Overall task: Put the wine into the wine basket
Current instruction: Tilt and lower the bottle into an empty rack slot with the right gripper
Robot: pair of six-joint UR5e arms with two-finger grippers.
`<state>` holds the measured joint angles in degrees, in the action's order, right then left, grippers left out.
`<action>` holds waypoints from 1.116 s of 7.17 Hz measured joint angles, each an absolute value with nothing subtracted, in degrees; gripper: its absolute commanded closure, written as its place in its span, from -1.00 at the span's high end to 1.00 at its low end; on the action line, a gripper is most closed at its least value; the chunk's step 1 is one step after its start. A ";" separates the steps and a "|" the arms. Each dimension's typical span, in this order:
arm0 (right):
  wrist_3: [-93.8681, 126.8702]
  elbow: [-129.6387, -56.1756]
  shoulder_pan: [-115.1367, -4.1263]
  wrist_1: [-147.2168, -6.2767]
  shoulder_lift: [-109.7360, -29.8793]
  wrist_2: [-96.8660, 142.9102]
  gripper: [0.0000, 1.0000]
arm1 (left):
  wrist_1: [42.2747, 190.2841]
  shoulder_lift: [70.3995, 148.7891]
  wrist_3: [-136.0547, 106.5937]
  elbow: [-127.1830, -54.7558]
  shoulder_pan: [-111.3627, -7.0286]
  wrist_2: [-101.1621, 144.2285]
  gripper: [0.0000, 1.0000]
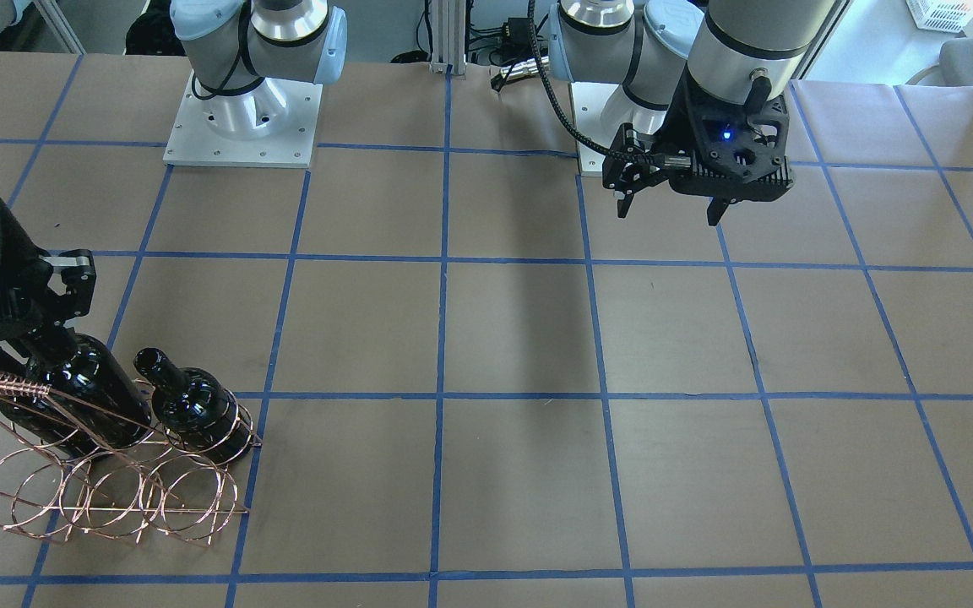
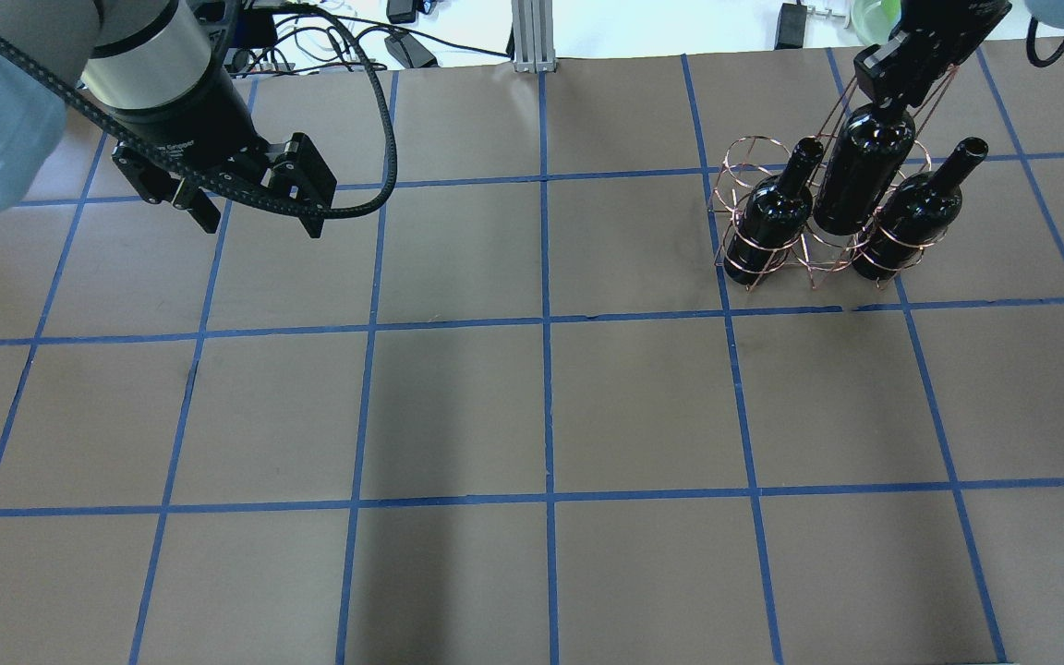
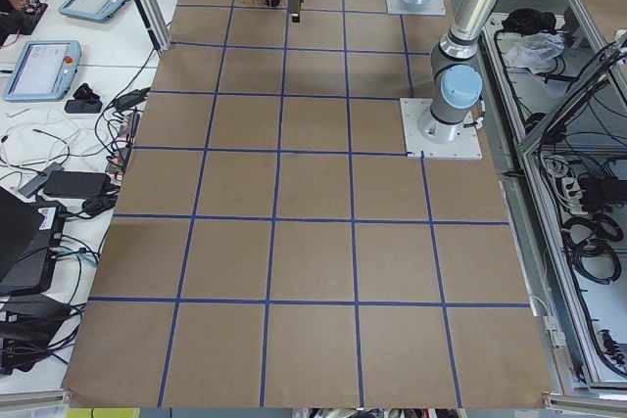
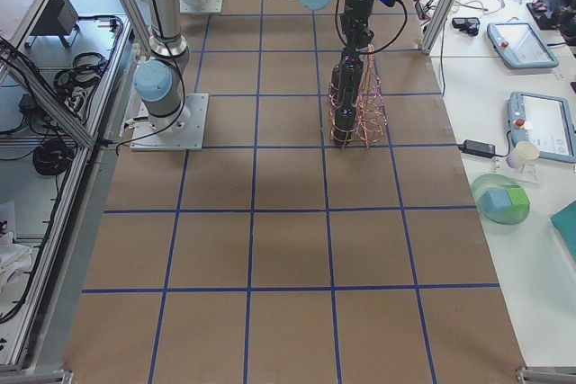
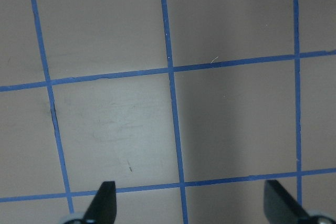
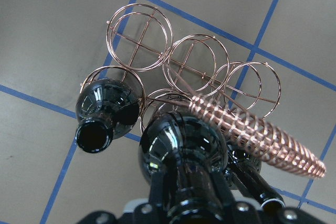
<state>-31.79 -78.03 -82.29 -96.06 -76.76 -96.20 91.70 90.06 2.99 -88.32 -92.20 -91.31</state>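
Observation:
The copper wire wine basket [image 2: 746,159] stands at the far right of the table; it also shows in the front view [image 1: 115,500] and the right wrist view [image 6: 140,34]. Two dark wine bottles [image 2: 772,214] [image 2: 912,220] stand in its outer rings. My right gripper [image 2: 892,81] is shut on the neck of a third bottle [image 2: 863,175], held upright with its lower part in the middle ring, under the coiled handle [image 6: 257,132]. It sits higher than its neighbours; whether its base rests is hidden. My left gripper [image 2: 261,224] is open and empty, far from the basket.
The table is brown paper with a blue tape grid [image 2: 546,319]. The two arm bases [image 1: 243,118] stand at the robot's side. The basket's row of rings away from the robot [image 1: 106,498] holds nothing. Monitors and tablets lie on side benches [image 4: 531,42].

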 measured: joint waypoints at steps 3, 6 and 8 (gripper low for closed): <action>-31.93 -78.05 -82.28 -96.09 -76.16 -96.16 -1.00 | 91.67 89.95 2.99 -88.49 -92.20 -91.34 1.00; -33.77 -78.22 -82.27 -96.21 -75.42 -96.12 -1.00 | 91.71 89.91 3.07 -88.50 -92.20 -91.36 1.00; -34.30 -78.53 -82.27 -96.38 -75.24 -96.06 -1.00 | 91.75 89.91 3.08 -88.50 -92.20 -91.38 1.00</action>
<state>-34.30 -78.53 -82.27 -96.38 -75.24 -96.06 91.75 89.91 3.08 -88.50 -92.20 -91.38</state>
